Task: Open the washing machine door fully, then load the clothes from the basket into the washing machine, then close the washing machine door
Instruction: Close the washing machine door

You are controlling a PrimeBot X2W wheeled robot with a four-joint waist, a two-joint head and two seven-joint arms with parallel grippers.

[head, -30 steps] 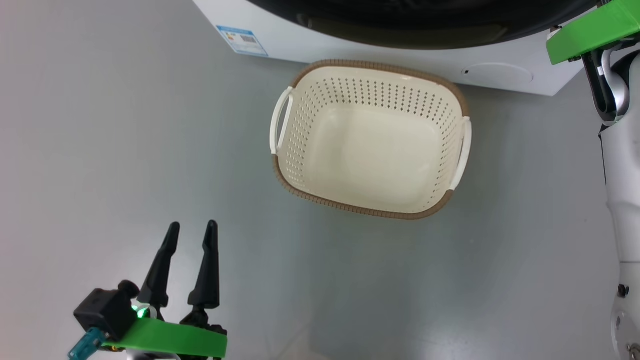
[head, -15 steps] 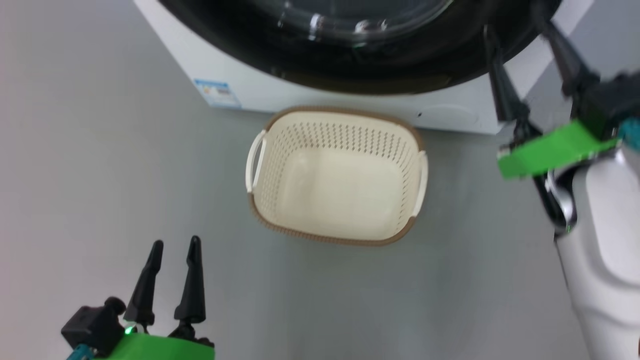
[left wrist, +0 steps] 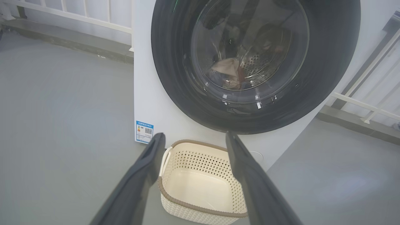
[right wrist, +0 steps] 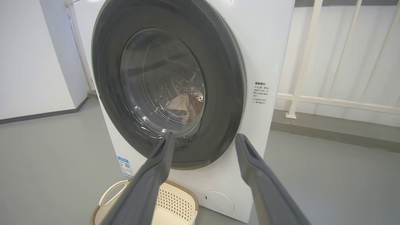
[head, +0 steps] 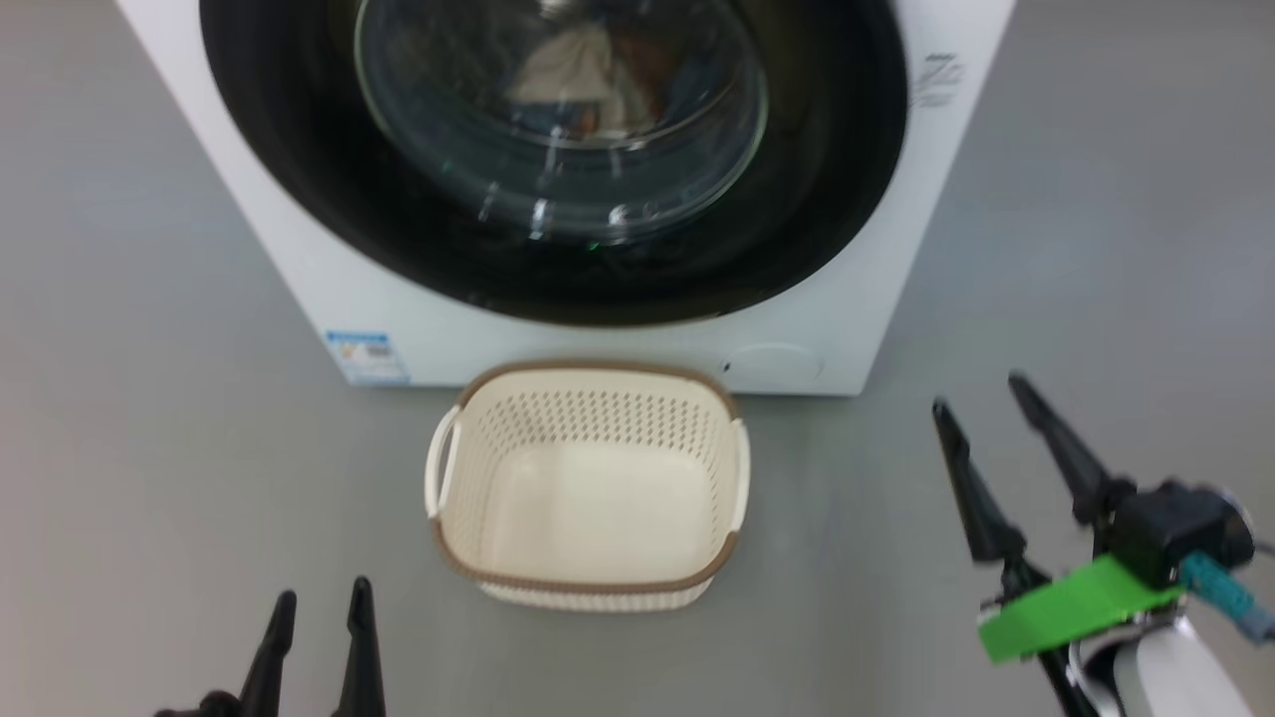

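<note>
The large round washing machine door [head: 299, 179] with its glossy black rim lies flush against the white box-shaped front-loading washing machine [head: 299, 299]. The heap of cream and orange clothes [left wrist: 226, 67] shows through the glass, inside the steel drum [left wrist: 256, 64]. The cream perforated plastic basket [head: 598, 370] with its brown rim stands empty on the floor, just in front of the machine. The left hand [head: 324, 588] and right hand [head: 977, 392] both hang with fingers apart, gripping nothing, clear of the door. The risk I see is the latch: I cannot tell whether it has caught. If it has not, or if fabric is pinched at the door's edge, the door could drift open.
</note>
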